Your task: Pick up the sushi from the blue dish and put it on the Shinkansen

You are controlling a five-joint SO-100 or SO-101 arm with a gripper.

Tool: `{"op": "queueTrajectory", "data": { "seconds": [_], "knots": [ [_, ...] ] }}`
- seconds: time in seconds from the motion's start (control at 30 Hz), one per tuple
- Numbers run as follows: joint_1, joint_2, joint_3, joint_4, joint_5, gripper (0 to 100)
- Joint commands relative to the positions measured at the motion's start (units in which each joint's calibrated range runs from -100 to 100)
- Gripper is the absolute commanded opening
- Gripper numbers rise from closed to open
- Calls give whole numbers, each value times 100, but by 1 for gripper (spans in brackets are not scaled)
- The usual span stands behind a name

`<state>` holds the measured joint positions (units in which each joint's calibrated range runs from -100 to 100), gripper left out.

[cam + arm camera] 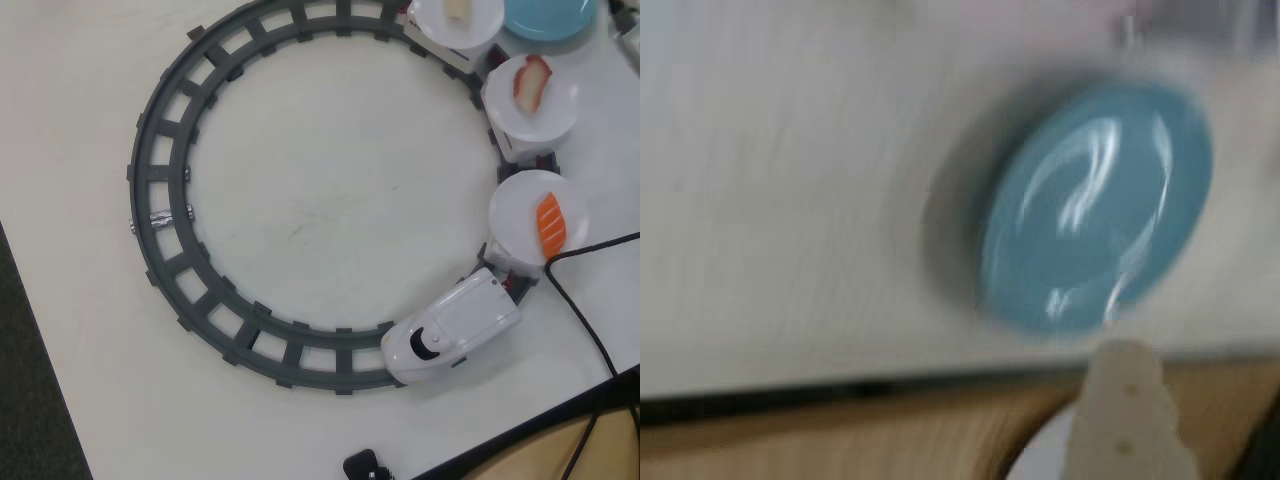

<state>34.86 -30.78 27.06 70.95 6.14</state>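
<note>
Sushi sits on the train already: a salmon nigiri [550,222] on the white plate [520,205] just behind the Shinkansen's nose car [452,328], a red-and-white piece [531,81] on the next plate [530,112], and a pale piece [458,9] on a third plate [455,25] cut by the top edge of the overhead view. The plates ride one per car, so each piece travels on its own carrier round the grey ring of track [165,215].

The blue dish [545,17] lies just beside the top plate, off the track at the frame's upper right. In the wrist view the blue dish [1095,205] shows a bare, glossy face with no sushi on it, though that picture is badly smeared. By this, the loading looks done or nearly so.

Of the gripper, only one pale fingertip [1125,415] enters the wrist view from below, near the dish's lower rim; whether the fingers are spread or closed I cannot tell, and nothing is seen held. A black cable [590,330] trails across the white table [330,190] beside the nose car.
</note>
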Motion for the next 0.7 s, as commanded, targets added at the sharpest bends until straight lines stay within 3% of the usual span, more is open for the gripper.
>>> {"op": "queueTrajectory", "data": {
  "seconds": [0.0,0.23,0.67],
  "knots": [
    [678,-1227,1657,-895,-111,21],
    [793,-2538,4610,-2230,-111,21],
    [986,-5043,6325,-1717,-106,20]
  ]
}}
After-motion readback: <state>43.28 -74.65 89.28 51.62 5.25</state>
